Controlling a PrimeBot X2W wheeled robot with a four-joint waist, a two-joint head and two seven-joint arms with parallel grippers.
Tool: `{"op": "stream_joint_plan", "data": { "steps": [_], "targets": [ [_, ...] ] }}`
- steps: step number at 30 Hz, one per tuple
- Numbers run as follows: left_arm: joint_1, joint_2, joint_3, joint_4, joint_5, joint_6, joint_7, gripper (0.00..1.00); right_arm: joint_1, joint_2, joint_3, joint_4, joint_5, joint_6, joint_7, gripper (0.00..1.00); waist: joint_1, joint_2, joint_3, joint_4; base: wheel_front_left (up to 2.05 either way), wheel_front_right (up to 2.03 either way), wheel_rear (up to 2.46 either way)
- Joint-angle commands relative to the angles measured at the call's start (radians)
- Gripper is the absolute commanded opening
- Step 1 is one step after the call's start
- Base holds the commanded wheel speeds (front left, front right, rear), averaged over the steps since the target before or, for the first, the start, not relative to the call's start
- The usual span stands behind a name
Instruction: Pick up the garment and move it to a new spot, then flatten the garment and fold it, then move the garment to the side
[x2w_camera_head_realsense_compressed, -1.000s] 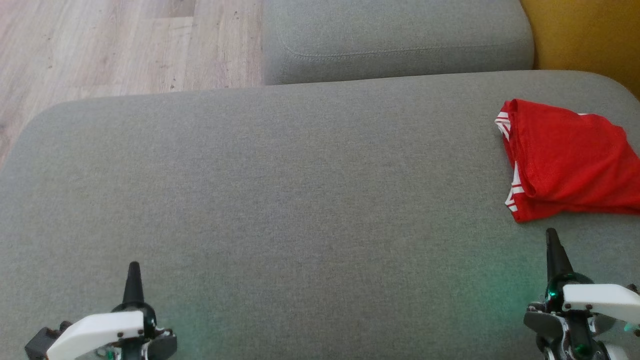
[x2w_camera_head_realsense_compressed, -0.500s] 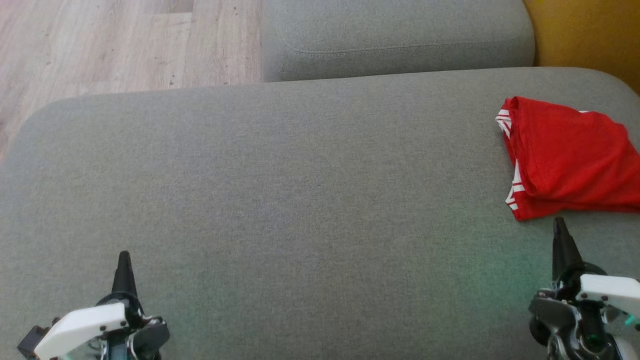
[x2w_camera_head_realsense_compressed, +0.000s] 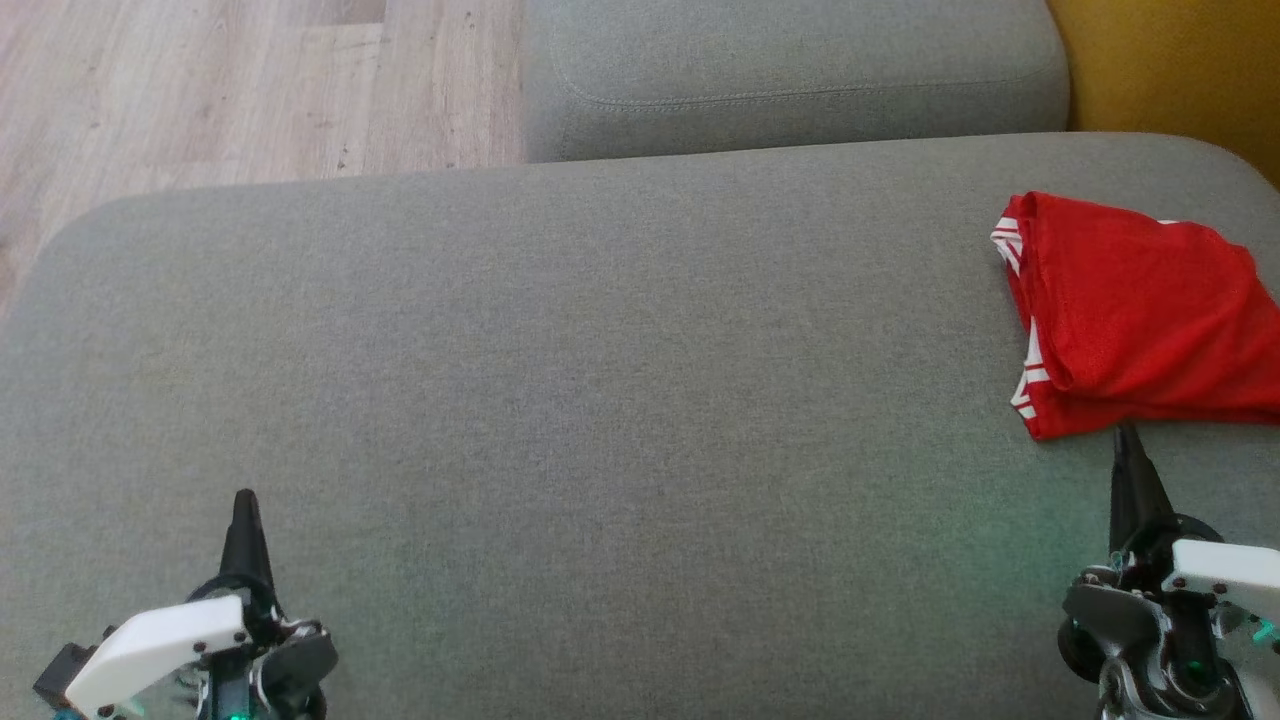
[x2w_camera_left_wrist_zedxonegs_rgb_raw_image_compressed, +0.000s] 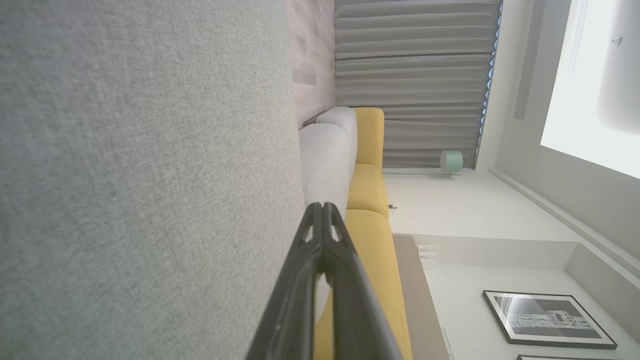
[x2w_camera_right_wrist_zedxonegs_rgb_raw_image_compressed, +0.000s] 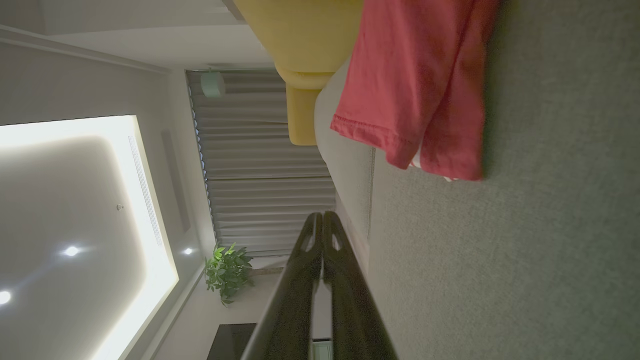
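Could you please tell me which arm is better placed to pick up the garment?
The right arm. The shut right gripper points at the near edge of the red garment, almost touching it, while the shut left gripper sits far across the grey cushion.

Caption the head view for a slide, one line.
Red garment lies at the right of the grey cushion; right gripper, shut, points at it; left gripper shut.

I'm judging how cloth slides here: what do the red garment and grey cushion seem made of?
Red garment: thin soft knit, probably jersey, matte; it drapes in folds, hem stitched. Grey cushion: woven upholstery fabric, matte, with fine flecked grain.
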Motion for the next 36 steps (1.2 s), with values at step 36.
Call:
{"op": "stream_joint_plan", "data": {
  "steps": [36],
  "targets": [
    [-0.048,0.004,0.037,-0.036,-0.005,-0.007,0.003,0.0,-0.05,-0.008,0.017,-0.038,0.006,0.007,0.009,0.0,0.0001,0.0,0.0,0.0,0.0,0.0,0.0]
  ]
}}
